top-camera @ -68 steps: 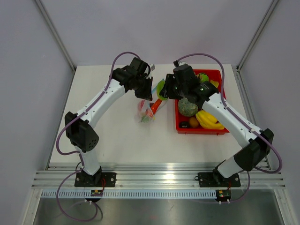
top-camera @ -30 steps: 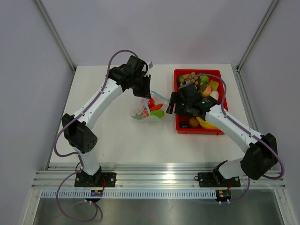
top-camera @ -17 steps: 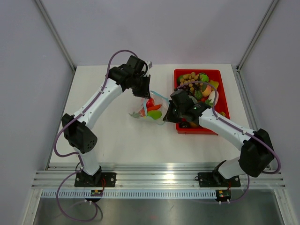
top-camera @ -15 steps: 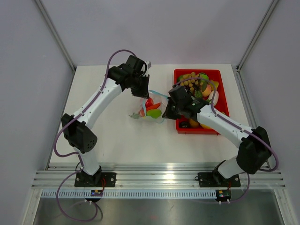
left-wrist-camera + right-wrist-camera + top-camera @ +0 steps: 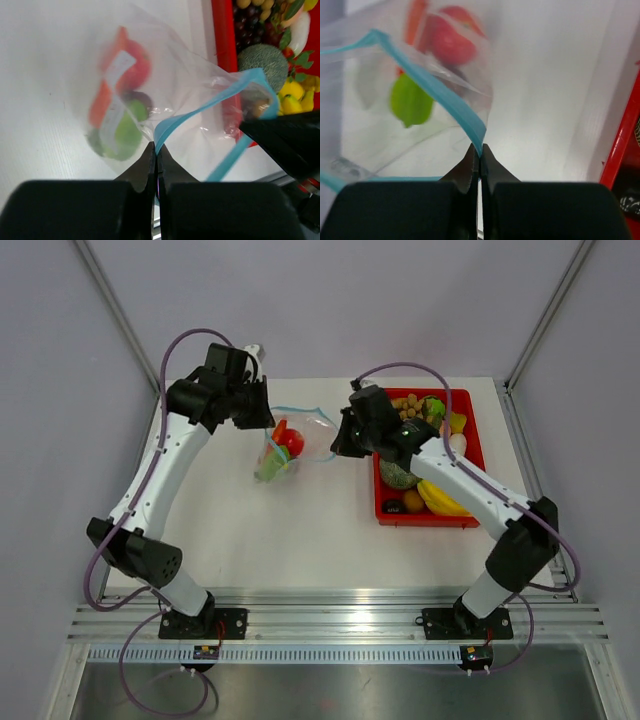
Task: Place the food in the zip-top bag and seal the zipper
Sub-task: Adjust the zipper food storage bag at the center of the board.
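Whereas half a second ago the zip-top bag sagged low over the middle of the table, with the right gripper hard against the left wall of the red tray, both arms now reach farther back and to the left; the bag hangs stretched between the two grippers, and the right one stands apart from the tray. The left gripper has swung well out toward the table's far-left corner; the right gripper, gaping a second ago, is now pinched. In each wrist view the jaws press together on the zipper: the left gripper nips one end of the teal strip, the right gripper the other end, and the mouth gapes between them.

By count: two arms, two grippers, one bag, one tray. Below and just ahead of the left fingertips, inside the bag, sit one red round fruit, one orange-red carrot, one green piece and one dark piece too blurred to name. To the right gripper's right the tray holds one bunch of bananas, one green melon, one small orange fruit, some leafy greens and a cluster of brown nuts too small to count.
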